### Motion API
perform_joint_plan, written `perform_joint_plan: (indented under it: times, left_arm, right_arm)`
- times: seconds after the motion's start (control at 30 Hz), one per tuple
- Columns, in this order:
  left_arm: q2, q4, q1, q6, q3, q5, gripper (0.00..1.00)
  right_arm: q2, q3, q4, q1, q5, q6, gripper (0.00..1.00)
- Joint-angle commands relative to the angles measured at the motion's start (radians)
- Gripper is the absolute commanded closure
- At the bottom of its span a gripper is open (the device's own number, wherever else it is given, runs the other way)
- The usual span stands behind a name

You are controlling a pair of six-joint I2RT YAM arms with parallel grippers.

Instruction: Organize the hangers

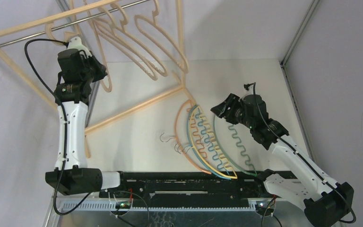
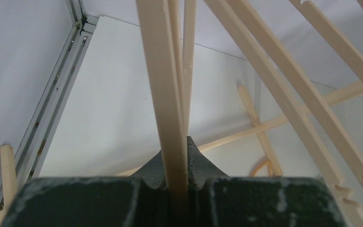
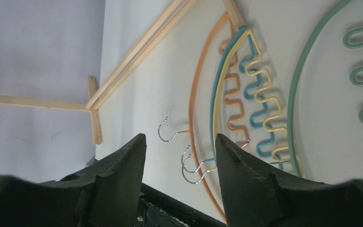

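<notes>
My left gripper [image 1: 99, 73] is raised beside the rack and shut on a light-wood hanger [image 1: 106, 85]; in the left wrist view its bar [image 2: 168, 104] runs up from between the jaws [image 2: 179, 153]. Several more wooden hangers [image 1: 142, 45] hang from the metal rail [image 1: 38, 34]. On the table lie thin wavy-barred hangers: orange [image 1: 177, 125], teal [image 1: 188, 130], yellow [image 1: 194, 142] and green [image 1: 240, 142]. My right gripper [image 1: 220, 108] hovers open and empty over them. In the right wrist view its gap [image 3: 179, 142] frames the small metal hooks [image 3: 168, 133] of the orange [image 3: 196, 94], teal [image 3: 213, 94] and yellow [image 3: 264, 94] hangers; the green one [image 3: 294, 85] is to the right.
The rack's wooden base bars [image 1: 137, 108] cross the table left of the coloured hangers, with its upright post [image 1: 180, 42] behind them. A black mounting rail [image 1: 189, 182] runs along the near edge. Walls close in on the left and right.
</notes>
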Motion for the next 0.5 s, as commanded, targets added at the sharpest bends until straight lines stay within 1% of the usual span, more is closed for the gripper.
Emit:
perform_joint_plan:
  times: [0.0,0.2,0.33,0.47]
  left_arm:
    - [0.003,0.035,0.003,-0.003,0.036,0.041,0.98]
    - [0.037,-0.01,-0.022,0.011,0.098,0.061,0.93]
    - [0.08,-0.053,-0.072,0.03,0.162,0.055,0.85]
    - [0.119,-0.066,-0.127,0.038,0.208,0.049,0.84]
  right_arm:
    - [-0.027,-0.002,0.002,-0.006,0.017,-0.022,0.35]
    - [-0.034,-0.006,-0.001,-0.007,0.019,-0.026,0.35]
    - [-0.038,-0.012,0.001,-0.006,0.018,-0.026,0.34]
    - [-0.046,-0.015,-0.003,-0.008,0.019,-0.029,0.34]
